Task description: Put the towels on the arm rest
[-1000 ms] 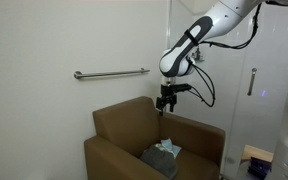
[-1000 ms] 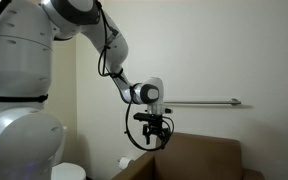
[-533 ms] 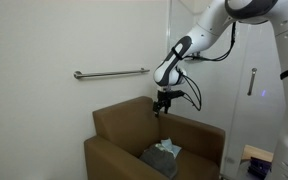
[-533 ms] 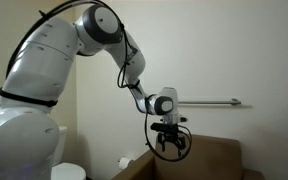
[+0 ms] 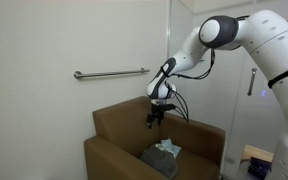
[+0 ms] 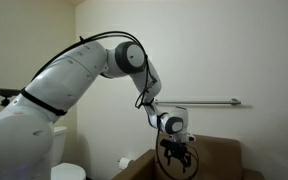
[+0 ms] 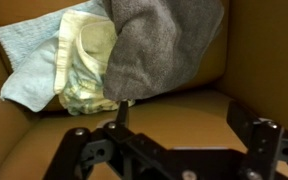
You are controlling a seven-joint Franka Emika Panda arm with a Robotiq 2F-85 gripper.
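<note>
Towels: three in a loose heap on the seat of the brown armchair (image 5: 119, 125), pushed toward a back corner.
- Wrist view: grey towel (image 7: 162, 45) lies on top, overlapping a pale yellow towel (image 7: 84, 62). A light blue towel (image 7: 26, 72) sits underneath and sticks out to the side. All three touch.
- In an exterior view the heap (image 5: 165, 152) reads as a grey-blue bundle low in the seat. None of it is on an arm rest.

Gripper (image 7: 184, 125): fingers spread wide, nothing between them, bare brown upholstery showing in the gap.
- One fingertip (image 7: 121, 113) is close to the lower edge of the grey towel. Contact cannot be confirmed from this view.
- In both exterior views the gripper (image 5: 155, 118) (image 6: 176, 160) points down inside the chair, near the top edge of the upholstery and above the heap, clear of it.

Arm: white Panda arm (image 5: 219, 35) reaches in from the side, with cables looping at the wrist.

Surroundings: the armchair sits in a corner of plain light walls. A metal grab bar (image 5: 111, 73) runs horizontally on the wall above the chair and also shows behind the wrist in an exterior view (image 6: 212, 102).
</note>
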